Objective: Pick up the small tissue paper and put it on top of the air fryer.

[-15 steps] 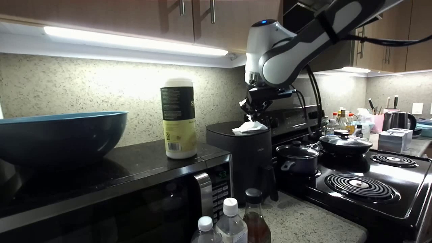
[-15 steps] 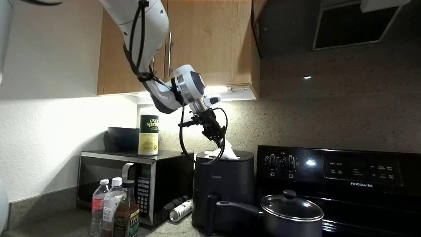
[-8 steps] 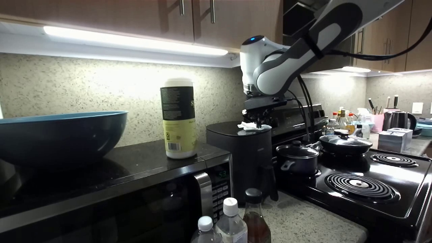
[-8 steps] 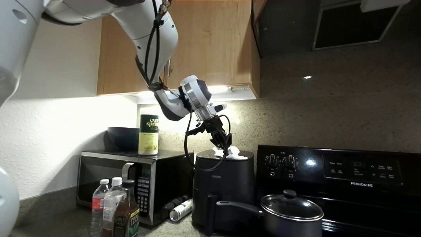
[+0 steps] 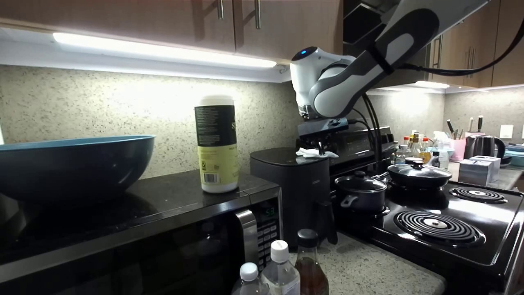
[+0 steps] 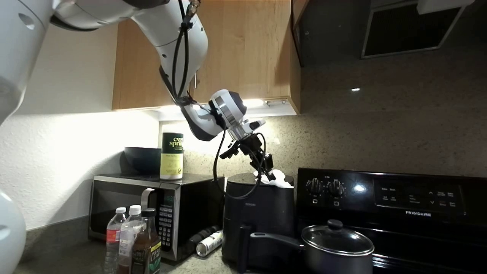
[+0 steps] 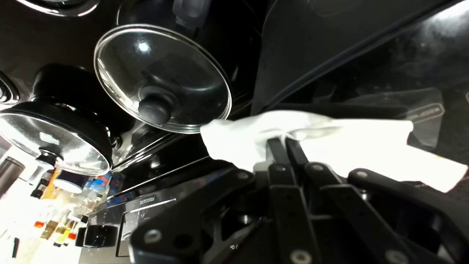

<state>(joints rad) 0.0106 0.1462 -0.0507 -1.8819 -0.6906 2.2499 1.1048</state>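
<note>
- Gripper tilted; fingers nearly together, pinching a fold of small tissue paper.
- Small tissue paper is over the top of the air fryer, at its 3 o'clock side in both exterior views; one end pokes past the rim, full contact hard to tell.
- Wrist view, clock from the fingers: lidded pot on stove, 10 o'clock.
- Farther: lidded pan, also on stove, 9 o'clock.
- Farthest: bottles, blurred, about 8 o'clock.
</note>
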